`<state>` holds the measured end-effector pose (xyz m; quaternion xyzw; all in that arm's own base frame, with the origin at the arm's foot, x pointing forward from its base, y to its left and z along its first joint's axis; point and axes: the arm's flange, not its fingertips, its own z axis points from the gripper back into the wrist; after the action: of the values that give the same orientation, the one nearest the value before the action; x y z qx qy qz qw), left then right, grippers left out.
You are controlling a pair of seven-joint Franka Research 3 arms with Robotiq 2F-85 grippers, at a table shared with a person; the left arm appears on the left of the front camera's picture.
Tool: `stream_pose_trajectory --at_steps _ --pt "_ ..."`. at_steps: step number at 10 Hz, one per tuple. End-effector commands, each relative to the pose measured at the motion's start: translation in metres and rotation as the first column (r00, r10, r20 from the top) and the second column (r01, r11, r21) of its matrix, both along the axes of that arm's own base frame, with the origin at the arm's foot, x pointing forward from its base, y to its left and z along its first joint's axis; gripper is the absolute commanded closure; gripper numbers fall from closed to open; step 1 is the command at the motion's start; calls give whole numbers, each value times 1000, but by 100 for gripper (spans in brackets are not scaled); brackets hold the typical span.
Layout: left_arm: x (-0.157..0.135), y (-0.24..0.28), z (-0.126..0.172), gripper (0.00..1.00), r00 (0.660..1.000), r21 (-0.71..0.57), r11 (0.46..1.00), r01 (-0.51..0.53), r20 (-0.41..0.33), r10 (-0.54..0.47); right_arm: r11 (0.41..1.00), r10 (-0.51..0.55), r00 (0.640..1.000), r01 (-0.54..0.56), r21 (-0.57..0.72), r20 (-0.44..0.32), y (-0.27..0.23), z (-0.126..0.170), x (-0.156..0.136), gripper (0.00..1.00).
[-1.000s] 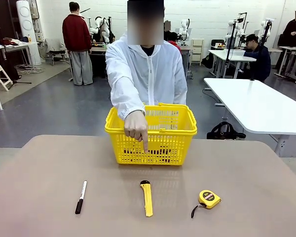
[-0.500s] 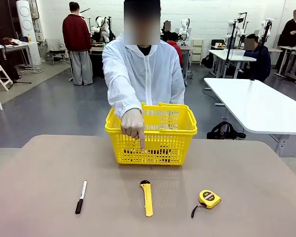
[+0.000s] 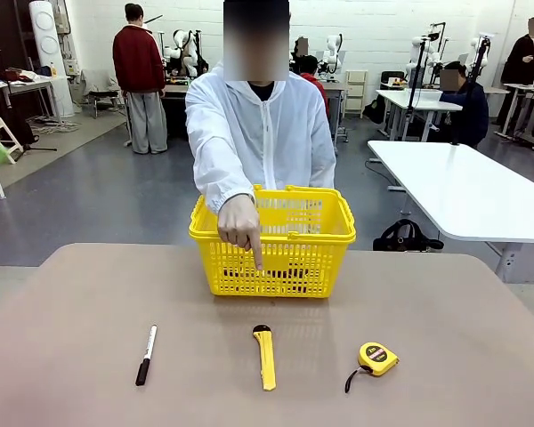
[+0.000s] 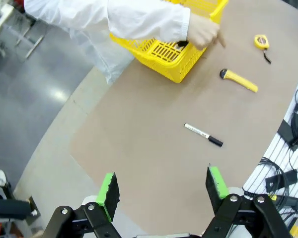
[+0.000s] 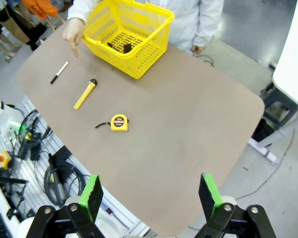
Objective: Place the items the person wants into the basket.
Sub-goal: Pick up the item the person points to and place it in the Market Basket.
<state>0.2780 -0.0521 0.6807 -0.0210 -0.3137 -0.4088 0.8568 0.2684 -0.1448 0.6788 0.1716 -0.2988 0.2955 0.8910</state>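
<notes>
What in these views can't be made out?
Basket contents: in the front view the lattice wall screens them; in the right wrist view the dark shapes are too small to name.
Marker print: too small in every view.
Tape measure label: too small in the front view.

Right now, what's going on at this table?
The person at the far side holds a hand in front of the yellow basket, one finger pointing down, seemingly at the utility knife. The knife lies on the table between a marker and a tape measure. The left pincer and the right pincer hang open above the table, holding nothing.
</notes>
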Motion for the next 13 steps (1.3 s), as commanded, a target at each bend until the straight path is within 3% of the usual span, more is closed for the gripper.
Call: stream_pose_trajectory --at_steps 1,2,4,6,8,11,13 --pt "10 -124 -2 9 962 147 958 -247 -79 261 1000 16 1000 -16 12 4 0 -1 1 0" --pt "3 -177 -31 9 929 245 912 -329 -90 359 1000 16 1000 -16 12 4 0 -1 1 0" --pt "8 -252 -92 9 867 292 850 -438 -111 485 1000 16 1000 -16 12 4 0 -1 1 0" --pt "-4 -297 -145 9 830 284 852 -440 -234 507 1000 16 1000 -16 12 4 0 -1 1 0" --pt "14 -307 -158 9 798 179 877 -446 -363 480 1000 16 1000 -16 12 4 0 -1 1 0" --pt "45 -301 -186 9 724 106 846 -523 -470 506 1000 16 1000 -16 12 4 0 -1 1 0" --pt "45 -303 -177 9 749 134 861 -491 -440 495 1000 16 1000 -16 12 4 0 -1 1 0"
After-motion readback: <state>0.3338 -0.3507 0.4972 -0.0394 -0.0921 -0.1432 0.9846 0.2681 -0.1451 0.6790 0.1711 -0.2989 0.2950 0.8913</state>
